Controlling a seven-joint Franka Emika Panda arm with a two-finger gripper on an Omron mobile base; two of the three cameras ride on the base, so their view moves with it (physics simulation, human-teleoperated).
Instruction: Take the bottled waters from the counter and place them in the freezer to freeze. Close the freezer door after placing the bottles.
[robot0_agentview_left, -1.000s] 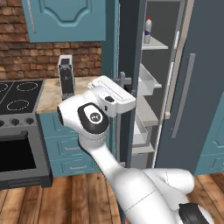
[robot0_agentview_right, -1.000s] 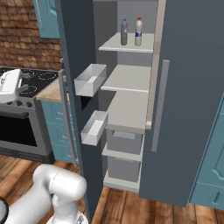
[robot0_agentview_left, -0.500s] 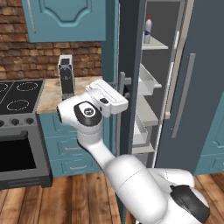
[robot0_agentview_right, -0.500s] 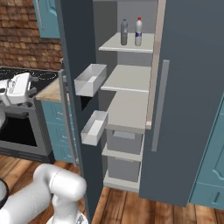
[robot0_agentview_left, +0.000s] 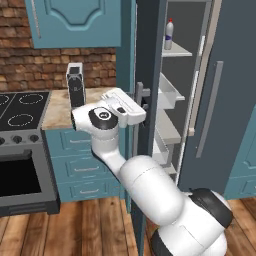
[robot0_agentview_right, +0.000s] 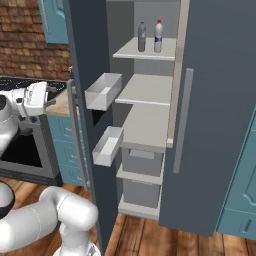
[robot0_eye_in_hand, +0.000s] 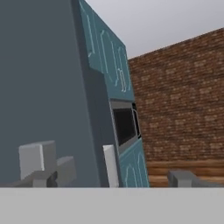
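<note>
Both bottled waters stand upright on the freezer's top shelf (robot0_agentview_right: 145, 50): the grey-blue one (robot0_agentview_right: 142, 36) on the left, the red-capped one (robot0_agentview_right: 159, 36) beside it. The red-capped bottle (robot0_agentview_left: 169, 34) also shows past the door's edge. The freezer door (robot0_agentview_right: 90, 60) stands wide open, with white bins (robot0_agentview_right: 103, 91) on its inner face. My gripper (robot0_agentview_left: 141, 106) hangs open and empty on the door's outer side, close to its grey handle (robot0_agentview_left: 139, 97). In the hand view the open gripper (robot0_eye_in_hand: 109, 175) faces the door's slate face (robot0_eye_in_hand: 43, 87) and handle (robot0_eye_in_hand: 110, 166). The counter (robot0_agentview_left: 57, 114) lies behind my hand.
A coffee machine (robot0_agentview_left: 76, 85) stands on the counter beside the black stovetop (robot0_agentview_left: 20, 107). The plain neighbouring door (robot0_agentview_right: 215, 115) is closed on the right. Teal wall cabinets (robot0_agentview_left: 75, 22) hang above a brick wall (robot0_agentview_left: 30, 65). Wood floor lies below.
The hand has swung closer to the freezer door's outer face and handle. The jaws stayed open; bottles and door have not moved.
</note>
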